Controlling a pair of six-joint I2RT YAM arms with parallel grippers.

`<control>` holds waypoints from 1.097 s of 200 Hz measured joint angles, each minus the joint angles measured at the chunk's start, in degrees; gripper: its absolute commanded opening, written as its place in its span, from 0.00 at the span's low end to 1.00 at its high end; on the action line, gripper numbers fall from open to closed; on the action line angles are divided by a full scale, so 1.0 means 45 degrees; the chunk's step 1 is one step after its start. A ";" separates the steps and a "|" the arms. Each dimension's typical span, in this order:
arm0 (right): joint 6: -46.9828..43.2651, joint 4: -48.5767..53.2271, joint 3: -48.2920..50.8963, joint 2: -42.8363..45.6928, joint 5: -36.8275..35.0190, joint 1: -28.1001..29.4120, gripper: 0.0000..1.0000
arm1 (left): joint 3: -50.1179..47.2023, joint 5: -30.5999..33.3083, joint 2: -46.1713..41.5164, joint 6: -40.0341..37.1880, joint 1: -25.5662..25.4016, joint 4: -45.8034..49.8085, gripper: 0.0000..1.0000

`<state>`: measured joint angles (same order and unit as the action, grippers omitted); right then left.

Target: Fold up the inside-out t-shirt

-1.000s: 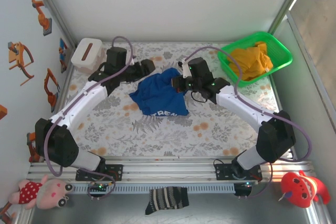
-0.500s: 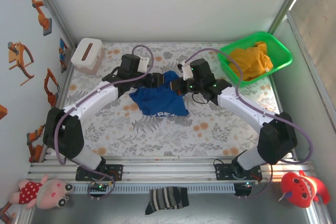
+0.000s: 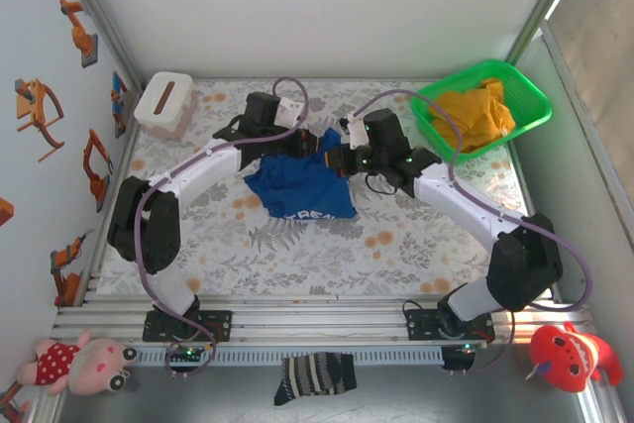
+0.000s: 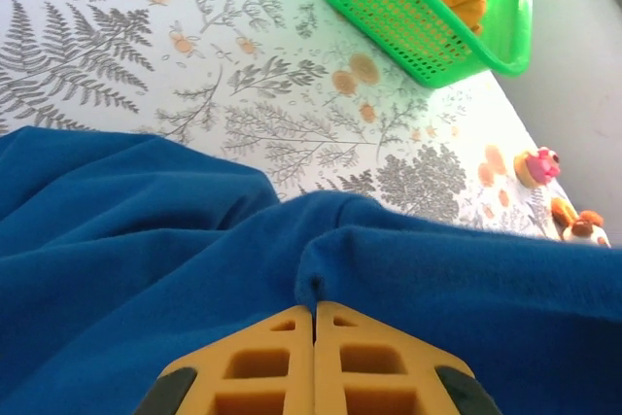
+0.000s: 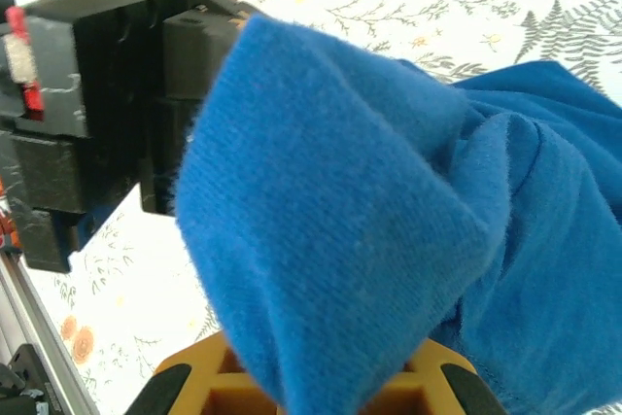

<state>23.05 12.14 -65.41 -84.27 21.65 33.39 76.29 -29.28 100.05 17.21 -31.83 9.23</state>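
Shirt: I see the inside-out t-shirt (image 3: 297, 187) bunched mid-table, well left of the green basket (image 3: 481, 106).
Axis: it runs from its raised far corner to the white-lettered near edge.
Left gripper (image 3: 319, 142): fingers closed, pinching a pucker of cloth.
Right gripper (image 3: 340, 158): clamped on the same corner, with cloth draped over it.

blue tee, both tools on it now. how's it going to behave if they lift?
Likely floppy: the blue t-shirt lies crumpled and drapes in soft folds over the right tool. Probably light, since a small pinch at the left tool bunches it. The knit looks grippy, so slipping seems unlikely; expect sagging between grips.
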 measured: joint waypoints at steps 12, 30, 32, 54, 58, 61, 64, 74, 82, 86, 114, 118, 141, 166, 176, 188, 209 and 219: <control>0.0000 0.0005 0.0112 0.0160 -0.0005 -0.0180 0.00 | -0.0039 -0.0112 -0.0233 0.0384 0.0180 -0.0092 0.00; 0.0000 -0.0005 0.0243 0.0228 0.0000 -0.0432 0.04 | -0.0287 -0.0131 -0.1035 0.1083 0.0695 -0.0185 0.00; 0.0000 -0.0010 0.0267 0.0219 0.0000 -0.0466 0.06 | -0.0325 -0.0131 -0.1175 0.1175 0.0772 -0.0189 0.00; 0.0000 -0.0345 0.0321 -0.0097 0.0058 -0.0607 0.17 | -0.0563 -0.0151 -0.2647 0.1870 0.1282 -0.0160 0.00; 0.0039 -0.0374 0.0321 -0.0189 0.0058 -0.0617 0.20 | -0.0578 -0.0151 -0.2939 0.1972 0.1326 -0.0146 0.00; 0.0000 -0.0393 0.0321 -0.0262 0.0078 -0.0631 0.22 | -0.0593 -0.0141 -0.3094 0.2030 0.1345 -0.0146 0.00; 0.0097 -0.0447 0.0321 -0.0384 0.0083 -0.0631 0.24 | -0.0597 -0.0136 -0.3293 0.2098 0.1345 -0.0146 0.00; 0.0073 -0.0602 0.0321 -0.0724 0.0087 -0.0661 0.30 | -0.0646 -0.0131 -0.3886 0.2317 0.1345 -0.0155 0.00; 0.0185 -0.0690 0.0321 -0.1010 0.0078 -0.0685 0.32 | -0.0719 -0.0136 -0.4318 0.2467 0.1341 -0.0180 0.00; 0.0243 -0.0714 0.0330 -0.1141 0.0058 -0.0699 0.33 | -0.0763 -0.0136 -0.4503 0.2531 0.1331 -0.0185 0.00; 0.0675 -0.0967 0.0539 -0.1433 -0.0010 -0.0729 0.36 | -0.1103 -0.0102 -0.5260 0.2798 0.1336 -0.0151 0.00; 0.0772 -0.1015 0.0617 -0.1370 -0.0010 -0.0729 0.37 | -0.1161 -0.0087 -0.5285 0.2832 0.1336 -0.0146 0.00; 0.1292 -0.1234 0.1234 -0.0607 -0.0058 -0.0724 0.47 | -0.1554 -0.0068 -0.5285 0.2929 0.1336 -0.0112 0.00; 0.1933 -0.1180 0.1447 0.0651 -0.0379 -0.0641 0.57 | -0.1904 -0.0068 -0.5226 0.3002 0.1331 -0.0049 0.00; 0.2069 -0.1195 0.1399 0.1049 -0.0500 -0.0549 0.61 | -0.1962 -0.0068 -0.5187 0.3036 0.1321 -0.0044 0.00; 0.2327 -0.1137 0.1122 0.1190 -0.0704 -0.0389 0.64 | -0.2001 -0.0068 -0.5168 0.3050 0.1307 -0.0044 0.00; 0.2545 -0.1054 0.0199 0.0680 -0.0986 -0.0078 0.65 | -0.2006 -0.0068 -0.5163 0.3128 0.1185 -0.0058 0.00; 0.2569 -0.0996 -0.0379 0.0209 -0.1122 0.0078 0.65 | -0.2006 -0.0063 -0.5158 0.3138 0.1117 -0.0058 0.00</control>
<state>34.61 7.66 -67.11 -83.33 16.60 33.74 67.26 -29.56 76.84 31.33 -26.81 8.97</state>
